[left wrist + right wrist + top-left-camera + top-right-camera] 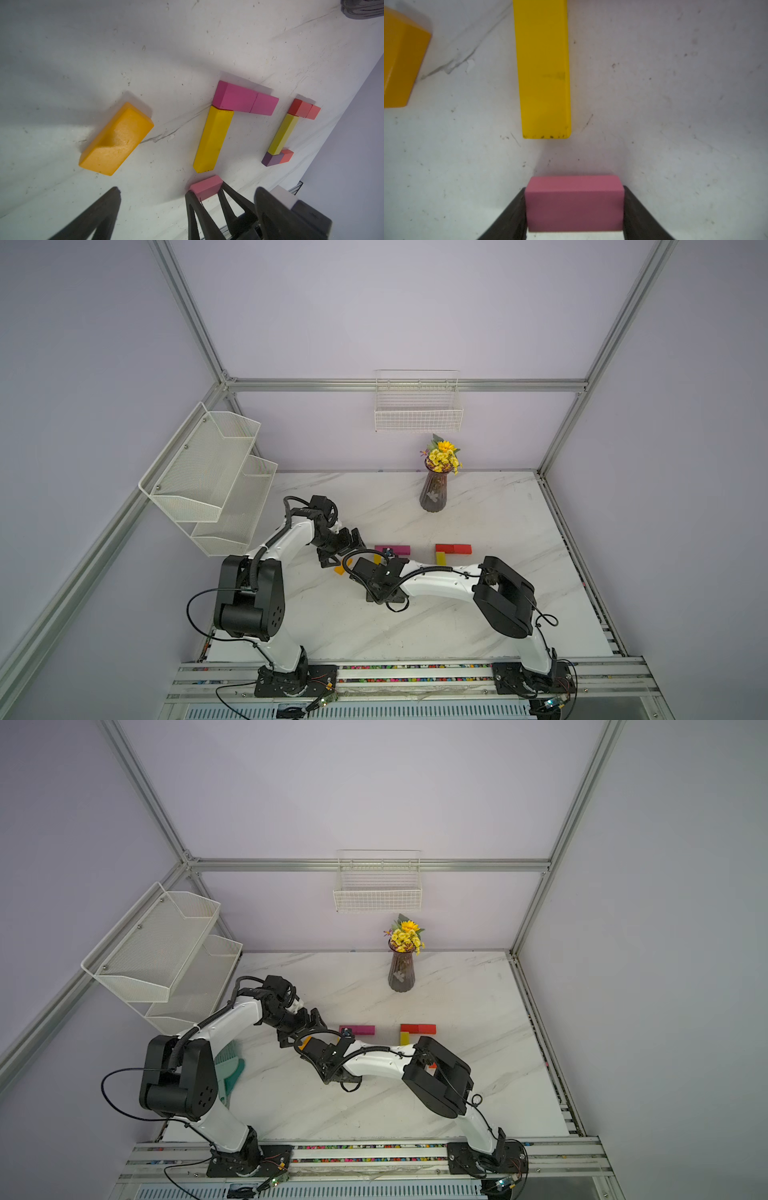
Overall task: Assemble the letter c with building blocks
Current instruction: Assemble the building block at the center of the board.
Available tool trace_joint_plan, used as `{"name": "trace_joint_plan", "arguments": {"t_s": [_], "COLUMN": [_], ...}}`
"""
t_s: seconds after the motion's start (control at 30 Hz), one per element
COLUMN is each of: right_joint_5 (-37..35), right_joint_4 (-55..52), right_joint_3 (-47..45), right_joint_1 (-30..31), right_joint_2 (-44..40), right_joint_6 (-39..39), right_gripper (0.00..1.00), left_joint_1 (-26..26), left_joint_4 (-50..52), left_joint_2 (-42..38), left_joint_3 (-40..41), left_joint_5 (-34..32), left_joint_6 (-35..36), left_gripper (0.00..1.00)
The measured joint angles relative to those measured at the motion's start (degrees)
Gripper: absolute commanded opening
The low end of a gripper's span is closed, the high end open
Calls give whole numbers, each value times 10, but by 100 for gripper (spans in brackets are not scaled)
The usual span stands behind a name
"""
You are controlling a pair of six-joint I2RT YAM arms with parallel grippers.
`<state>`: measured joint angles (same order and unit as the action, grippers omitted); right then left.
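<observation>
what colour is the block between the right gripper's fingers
It's a pink block, clearest in the right wrist view.

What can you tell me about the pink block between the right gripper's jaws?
The pink block is a small, plain rectangular piece, matte like painted wood. It sits level between the jaws of the right gripper, which are opening at two opposite sides. It is off one end of the long yellow block, apart from it, bare table between. Whether it rests on the table is unclear.

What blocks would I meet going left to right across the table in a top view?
orange block → magenta blocks → red blocks
</observation>
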<state>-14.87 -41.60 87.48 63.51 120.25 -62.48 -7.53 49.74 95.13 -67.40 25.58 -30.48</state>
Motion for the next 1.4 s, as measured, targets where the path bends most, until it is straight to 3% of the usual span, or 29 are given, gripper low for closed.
{"name": "trace_joint_plan", "arguments": {"t_s": [0.33,0.6,0.77,0.9,1.4], "right_joint_5": [4,5,15,38,47], "right_joint_4": [9,41,127,203,410], "right_joint_3": [-3,-119,-200,-235,-337], "right_joint_1": [-4,-4,-4,0,30], "right_joint_2": [-4,-108,-189,-195,-186], "right_joint_6": [-1,-43,-75,-96,-200], "right_gripper": [81,82,81,81,79], "left_joint_1": [0,0,0,0,0], "left_joint_4": [0,-11,-24,-24,-21], "left_joint_2": [1,-22,-72,-84,-76], "left_joint_3": [0,19,80,104,69], "left_joint_5": [12,46,65,67,50], "left_joint_6": [-1,-8,-22,-30,-30], "left_gripper": [100,100,100,100,100]}}
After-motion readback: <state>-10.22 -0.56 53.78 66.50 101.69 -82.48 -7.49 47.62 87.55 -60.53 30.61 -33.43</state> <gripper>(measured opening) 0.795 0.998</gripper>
